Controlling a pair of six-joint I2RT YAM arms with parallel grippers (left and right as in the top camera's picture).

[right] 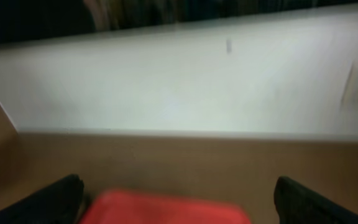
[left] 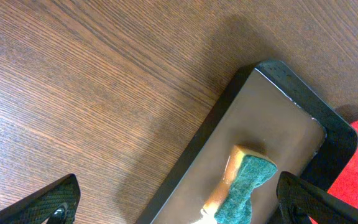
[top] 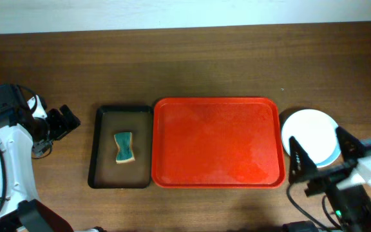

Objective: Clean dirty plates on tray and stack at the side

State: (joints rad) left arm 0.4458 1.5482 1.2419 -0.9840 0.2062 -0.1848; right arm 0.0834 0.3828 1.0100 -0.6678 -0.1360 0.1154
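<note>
Plates [top: 309, 132] just beside tray [top: 218, 142], R edge.

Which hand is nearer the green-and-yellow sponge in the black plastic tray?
Left. The left hand sits left of the black tray; the right hand is beyond the red plastic tray, by the white plates.
</note>
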